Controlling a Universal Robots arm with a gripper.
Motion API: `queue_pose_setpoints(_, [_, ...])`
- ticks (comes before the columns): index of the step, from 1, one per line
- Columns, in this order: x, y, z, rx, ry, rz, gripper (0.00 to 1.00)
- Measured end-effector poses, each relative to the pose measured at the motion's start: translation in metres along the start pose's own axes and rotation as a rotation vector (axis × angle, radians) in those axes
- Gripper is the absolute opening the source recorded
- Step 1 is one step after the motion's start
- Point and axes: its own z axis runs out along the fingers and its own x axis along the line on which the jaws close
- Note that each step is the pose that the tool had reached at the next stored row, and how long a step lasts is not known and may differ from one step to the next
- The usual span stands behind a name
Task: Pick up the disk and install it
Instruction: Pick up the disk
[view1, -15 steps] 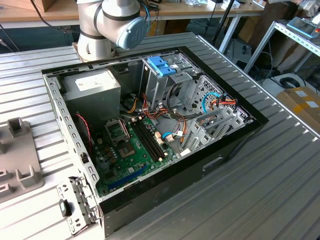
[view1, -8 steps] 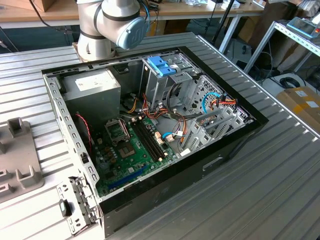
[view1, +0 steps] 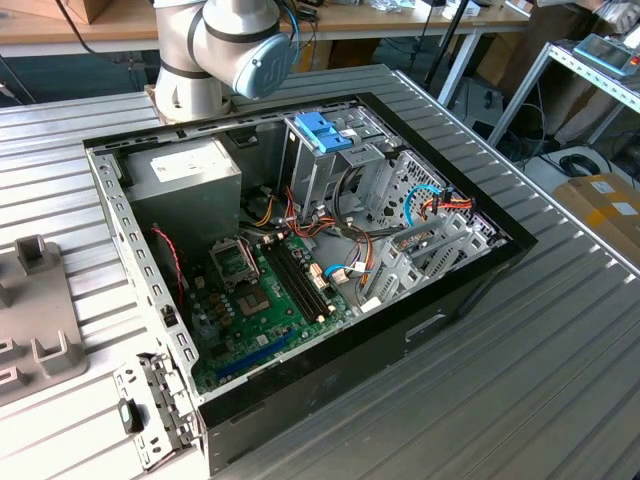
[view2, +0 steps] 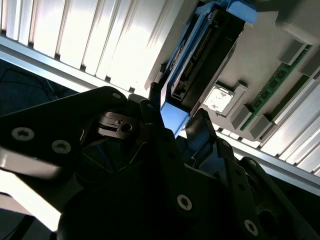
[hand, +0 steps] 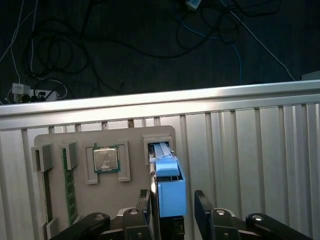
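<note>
The disk (hand: 169, 186) is a flat grey drive with light-blue rails. It stands on edge in a slot of a beige holder plate (hand: 100, 205). In the second wrist view the disk (view2: 202, 55) runs away from the gripper, with its blue end nearest the fingers. My gripper (hand: 172, 197) is open and straddles the disk's near end. One black finger (hand: 145, 202) lies close against one side of the disk, and the other finger (hand: 201, 202) stands a small gap off the other side. The gripper (view2: 177, 122) has the blue rail end between its fingers.
The holder plate also carries a processor chip (hand: 105, 159) and a memory stick (hand: 70, 187). It lies on a ribbed metal table (hand: 250, 150) near the edge. In the exterior view the open computer case (view1: 470, 290) holds a silver drive cage with a blue latch (view1: 322, 130) and a power-supply box (view1: 185, 180).
</note>
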Motion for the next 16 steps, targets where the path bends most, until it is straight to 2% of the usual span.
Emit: queue_pose_setpoints(16, [0.0028, 0.0028, 0.0120, -0.0003, 0.0000, -0.001, 0.48])
